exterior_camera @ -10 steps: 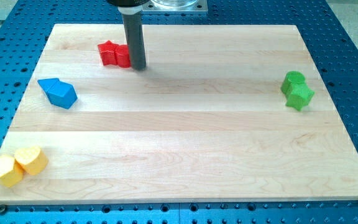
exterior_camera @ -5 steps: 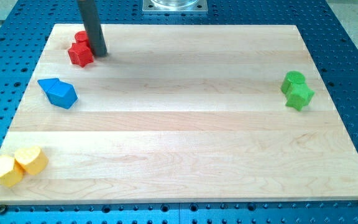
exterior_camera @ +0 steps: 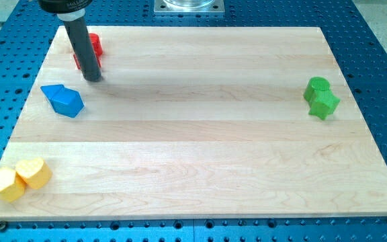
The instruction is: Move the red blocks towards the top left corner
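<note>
Two red blocks (exterior_camera: 94,46) sit together near the board's top left corner, largely hidden behind my dark rod; their shapes cannot be made out. My tip (exterior_camera: 93,78) rests on the board just below the red blocks and a little up and to the right of the blue blocks (exterior_camera: 63,99).
The wooden board (exterior_camera: 200,134) lies on a blue perforated table. Two blue blocks sit at the left. Two yellow blocks (exterior_camera: 17,178) sit at the bottom left corner. Two green blocks (exterior_camera: 320,97) sit at the right edge.
The red blocks have been pushed left and up towards the top left corner. My tip moved left with them, then came down below them.
</note>
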Robot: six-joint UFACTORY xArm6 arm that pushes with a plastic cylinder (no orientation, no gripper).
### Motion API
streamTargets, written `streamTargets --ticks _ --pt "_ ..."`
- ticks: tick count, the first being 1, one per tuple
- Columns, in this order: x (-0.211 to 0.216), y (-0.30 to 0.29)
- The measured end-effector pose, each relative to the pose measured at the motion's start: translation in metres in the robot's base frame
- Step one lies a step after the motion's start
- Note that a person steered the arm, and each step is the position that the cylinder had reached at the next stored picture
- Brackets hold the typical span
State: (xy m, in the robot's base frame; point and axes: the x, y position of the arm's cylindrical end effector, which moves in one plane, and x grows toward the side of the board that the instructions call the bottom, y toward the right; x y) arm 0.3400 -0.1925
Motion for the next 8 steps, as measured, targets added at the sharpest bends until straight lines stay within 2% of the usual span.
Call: streamTargets --ticks 3,6,7,8 --pt "-0.081 0.000" --pt "-0.091 0.013" --pt "-0.109 0.028" --pt "-0.148 0.027"
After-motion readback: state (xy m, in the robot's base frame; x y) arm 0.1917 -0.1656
